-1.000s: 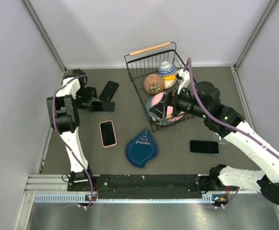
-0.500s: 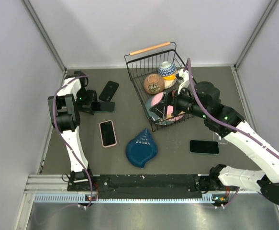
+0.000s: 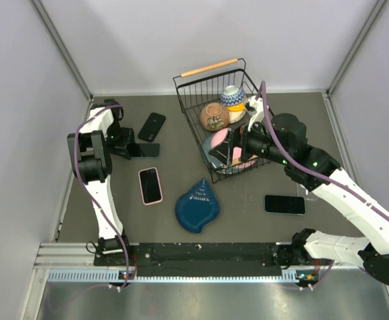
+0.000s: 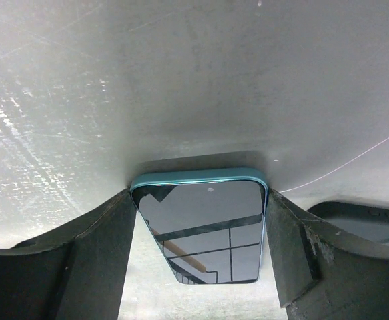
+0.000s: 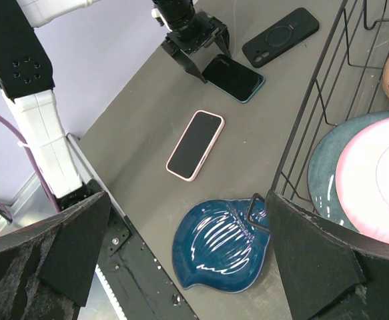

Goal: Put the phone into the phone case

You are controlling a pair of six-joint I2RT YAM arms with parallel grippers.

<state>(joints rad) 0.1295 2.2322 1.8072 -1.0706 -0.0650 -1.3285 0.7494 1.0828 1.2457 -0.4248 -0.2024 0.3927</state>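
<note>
L pincer (image 4: 199, 193) pinches the teal phone (image 4: 201, 230) by both sides, flat on the table (image 3: 177, 163). R pincer (image 5: 187, 197) is wide open w/ nothing in it, up by the basket (image 3: 178, 83).

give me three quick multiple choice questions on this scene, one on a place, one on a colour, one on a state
1. The left gripper straddles the end of which thing?
A) pink phone
B) teal phone
C) black case

2. What colour is the shell-shaped dish?
A) red
B) blue
C) white

3. How is the right gripper?
A) shut on a plate
B) shut on a phone
C) open, holding nothing

Answers:
1 B: the left wrist view shows a teal rim between the fingers.
2 B: it is dark blue in the top and right wrist views.
3 C: its fingers stand wide apart with nothing held between them.
</note>
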